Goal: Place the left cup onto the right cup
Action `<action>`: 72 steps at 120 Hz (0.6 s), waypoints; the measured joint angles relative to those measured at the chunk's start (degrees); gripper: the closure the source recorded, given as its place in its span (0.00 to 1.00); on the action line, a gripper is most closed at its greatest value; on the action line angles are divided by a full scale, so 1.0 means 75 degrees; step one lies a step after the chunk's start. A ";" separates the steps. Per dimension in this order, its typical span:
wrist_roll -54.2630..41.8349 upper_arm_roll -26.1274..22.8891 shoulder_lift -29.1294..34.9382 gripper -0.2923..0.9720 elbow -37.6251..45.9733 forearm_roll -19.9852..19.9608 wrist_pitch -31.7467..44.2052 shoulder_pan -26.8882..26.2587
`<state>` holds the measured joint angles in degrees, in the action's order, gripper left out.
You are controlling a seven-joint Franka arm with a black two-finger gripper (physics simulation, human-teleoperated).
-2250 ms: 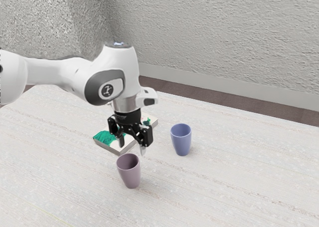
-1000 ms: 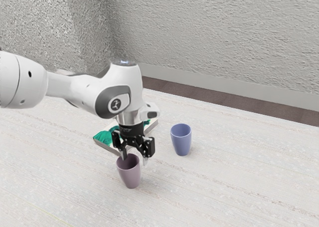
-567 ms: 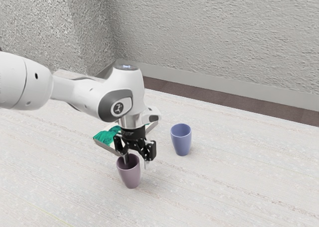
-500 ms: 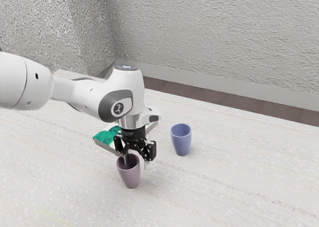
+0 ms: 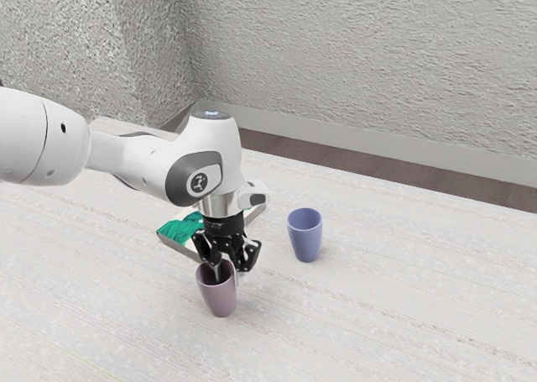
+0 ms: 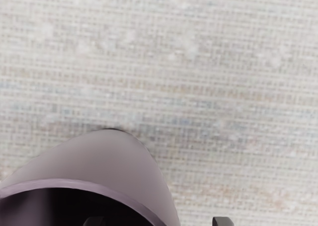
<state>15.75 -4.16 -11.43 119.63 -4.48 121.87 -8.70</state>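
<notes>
The left cup [image 5: 217, 295] is mauve and stands upright on the table. In the wrist view this mauve cup [image 6: 99, 166] sits right under my hand, with its dark mouth open. My gripper [image 5: 228, 266] is down at its rim, one finger inside the mouth and the other outside the wall on the side toward the blue cup. The fingertips [image 6: 221, 220] straddle the wall with a gap on each side, so the gripper is open. The right cup [image 5: 304, 234], blue and upright, stands apart toward the exterior view's right.
A flat white and green object [image 5: 176, 231] lies on the table just behind my hand, partly hidden by the arm. The pale table [image 5: 403, 315] stretches wide toward the exterior view's right. A grey wall and a dark floor strip lie beyond its far edge.
My hand has come down from above the table onto the mauve cup's rim. In the last half second the fingers have drawn closer together around the wall. Neither cup has moved.
</notes>
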 joint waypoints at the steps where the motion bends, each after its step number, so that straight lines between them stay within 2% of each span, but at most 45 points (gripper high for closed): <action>1: 0.0000 0.0001 -0.0003 0.62 0.0000 0.0000 0.0000 0.0000; 46: 0.0002 0.0039 -0.0053 0.79 -0.0021 -0.0002 0.0005 -0.0023; 72: 0.0031 0.0049 -0.0053 0.83 -0.0022 0.0025 0.0001 -0.0038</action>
<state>15.99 -3.80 -11.83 119.46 -4.29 121.87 -8.98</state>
